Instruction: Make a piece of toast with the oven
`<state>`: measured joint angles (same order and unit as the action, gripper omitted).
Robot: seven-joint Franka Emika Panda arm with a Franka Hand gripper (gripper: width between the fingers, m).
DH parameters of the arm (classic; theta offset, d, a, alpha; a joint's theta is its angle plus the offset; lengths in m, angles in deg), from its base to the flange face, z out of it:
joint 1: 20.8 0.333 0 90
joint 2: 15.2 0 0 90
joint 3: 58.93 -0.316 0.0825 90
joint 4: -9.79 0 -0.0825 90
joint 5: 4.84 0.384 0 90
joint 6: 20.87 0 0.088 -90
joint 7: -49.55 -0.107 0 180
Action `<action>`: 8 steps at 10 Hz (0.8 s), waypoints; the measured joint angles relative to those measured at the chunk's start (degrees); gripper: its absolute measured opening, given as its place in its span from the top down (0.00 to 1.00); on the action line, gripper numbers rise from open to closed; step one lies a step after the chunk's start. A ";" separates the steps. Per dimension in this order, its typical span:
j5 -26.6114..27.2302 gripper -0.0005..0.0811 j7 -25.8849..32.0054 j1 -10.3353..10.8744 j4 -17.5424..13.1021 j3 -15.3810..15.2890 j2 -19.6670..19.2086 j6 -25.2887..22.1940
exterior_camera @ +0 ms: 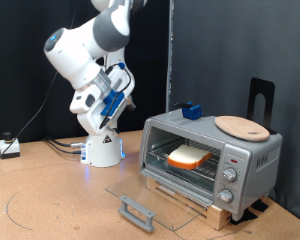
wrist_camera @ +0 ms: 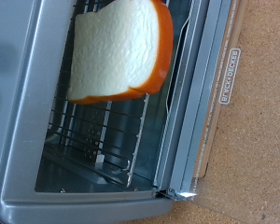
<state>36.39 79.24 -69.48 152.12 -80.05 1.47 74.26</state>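
Already sits on the wire rack [wrist_camera: 93, 140] of the oven [exterior_camera: 212, 158] with door [exterior_camera: 150, 193] down: the piece of toast [exterior_camera: 188, 155]; claw open, holding nothing.

brown table [exterior_camera: 50, 195], oven [exterior_camera: 212, 155], robot base [exterior_camera: 102, 150]

Toast [wrist_camera: 117, 51] flat on rack inside open oven [exterior_camera: 252, 158].

We count one oven [exterior_camera: 212, 157] with its one glass door [exterior_camera: 145, 194] open, one slice of toast [exterior_camera: 189, 156] on one wire rack [wrist_camera: 98, 131], two knobs [exterior_camera: 229, 174], one round wooden board [exterior_camera: 241, 127], one blue block [exterior_camera: 192, 111] and one robot arm [exterior_camera: 90, 55].
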 joint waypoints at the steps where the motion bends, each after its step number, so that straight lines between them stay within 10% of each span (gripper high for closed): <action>1: 0.02 0.01 0.26 0.03 0.47 -0.33 0.41 1.99; 4: -2.99 0.01 -3.00 -0.75 -0.28 -0.46 -1.87 1.24; 8: -7.35 0.01 -4.85 -3.08 -8.45 1.46 -12.54 -5.37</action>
<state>29.03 74.39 -72.55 143.66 -78.59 -11.07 68.89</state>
